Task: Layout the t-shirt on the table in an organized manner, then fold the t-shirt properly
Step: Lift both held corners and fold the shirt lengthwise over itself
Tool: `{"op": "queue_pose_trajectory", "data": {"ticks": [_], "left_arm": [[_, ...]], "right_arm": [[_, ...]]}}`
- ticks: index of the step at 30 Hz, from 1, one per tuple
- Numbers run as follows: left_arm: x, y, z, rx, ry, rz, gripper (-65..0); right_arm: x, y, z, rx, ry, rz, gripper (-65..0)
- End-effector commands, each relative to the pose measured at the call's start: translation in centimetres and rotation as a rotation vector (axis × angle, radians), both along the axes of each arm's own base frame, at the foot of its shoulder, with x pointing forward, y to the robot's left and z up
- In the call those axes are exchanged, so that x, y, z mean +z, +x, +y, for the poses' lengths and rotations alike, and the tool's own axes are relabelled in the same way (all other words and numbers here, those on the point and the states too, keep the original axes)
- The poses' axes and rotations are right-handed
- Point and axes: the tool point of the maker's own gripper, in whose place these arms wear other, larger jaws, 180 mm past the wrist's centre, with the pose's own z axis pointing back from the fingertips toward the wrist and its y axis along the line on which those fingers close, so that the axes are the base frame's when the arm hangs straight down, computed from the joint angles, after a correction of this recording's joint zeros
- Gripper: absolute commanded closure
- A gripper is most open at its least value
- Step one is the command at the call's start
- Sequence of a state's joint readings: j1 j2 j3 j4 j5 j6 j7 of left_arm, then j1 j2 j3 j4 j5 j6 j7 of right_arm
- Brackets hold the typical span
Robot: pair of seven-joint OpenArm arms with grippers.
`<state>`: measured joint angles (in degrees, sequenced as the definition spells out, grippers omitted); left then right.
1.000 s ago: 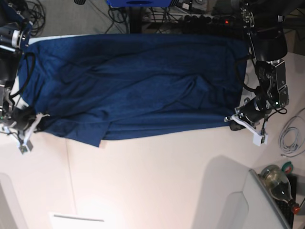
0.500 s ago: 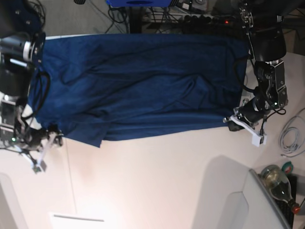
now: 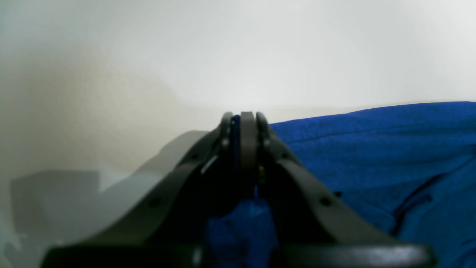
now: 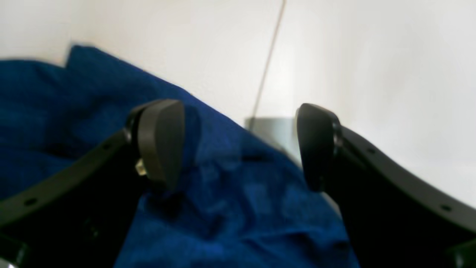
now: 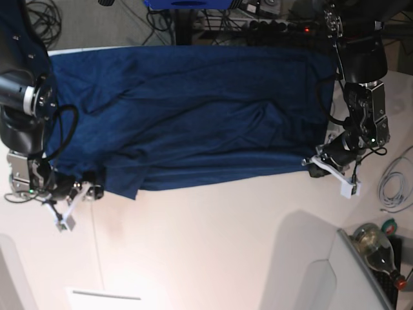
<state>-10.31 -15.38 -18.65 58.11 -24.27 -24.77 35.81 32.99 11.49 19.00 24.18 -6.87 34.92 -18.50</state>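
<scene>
- The navy t-shirt [image 5: 193, 116] lies spread and creased across the upper half of the base view on the white desk [image 5: 213, 245].
- Left hand [image 3: 241, 123], at the base view's right edge, is clenched on the t-shirt's hem.
- Right hand [image 4: 238, 145], lower left, stands spread wide over the shirt's corner, grasping nothing.

Robotics lab or test bench, not home. Two black robot arms [image 5: 361, 77] flank white surface [image 5: 213, 245]. Tangled black cables [image 5: 161, 22] on grey floor beyond far edge, power strip with red light [image 5: 284, 27], coiled pale cable [image 5: 393, 184] at side. Glass bottle [image 5: 377, 248] lying near corner. Blue bin [image 5: 187, 4] at top.
</scene>
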Motion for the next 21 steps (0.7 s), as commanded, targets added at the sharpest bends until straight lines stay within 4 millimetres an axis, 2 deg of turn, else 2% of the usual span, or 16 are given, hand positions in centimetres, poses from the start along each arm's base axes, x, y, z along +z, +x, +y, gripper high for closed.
{"op": "queue_pose_trajectory", "data": {"ticks": [1,6,10,12,16,17,19,21], "left_arm": [[1.7,1.4,0.6,0.009,0.005,-0.056,0.0],[1.3,0.9,0.7,0.009,0.007,-0.045,0.0],[1.1,0.7,0.8,0.009,0.009,-0.041,0.0],[1.1,0.7,0.8,0.009,0.009,-0.041,0.0],[1.1,0.6,0.8,0.009,0.011,-0.039,0.0],[1.1,0.6,0.8,0.009,0.011,-0.039,0.0],[1.1,0.6,0.8,0.009,0.011,-0.039,0.0],[1.1,0.6,0.8,0.009,0.009,-0.039,0.0]], "right_arm": [[1.3,1.5,-0.8,-0.019,-0.002,-0.047,-43.4],[0.4,0.9,-1.7,-0.033,-0.066,-0.025,-43.2],[0.4,1.2,-1.4,-0.031,-0.074,-0.054,-42.5],[0.4,1.2,-1.1,-0.03,-0.07,-0.059,-35.1],[0.3,1.2,-1.1,-0.032,-0.072,-0.056,-10.4],[0.3,1.2,-1.3,-0.042,-0.079,-0.056,-6.0],[0.3,1.3,-1.5,-0.05,-0.085,-0.057,0.0],[0.5,1.5,-1.6,-0.05,-0.087,-0.064,0.0]]}}
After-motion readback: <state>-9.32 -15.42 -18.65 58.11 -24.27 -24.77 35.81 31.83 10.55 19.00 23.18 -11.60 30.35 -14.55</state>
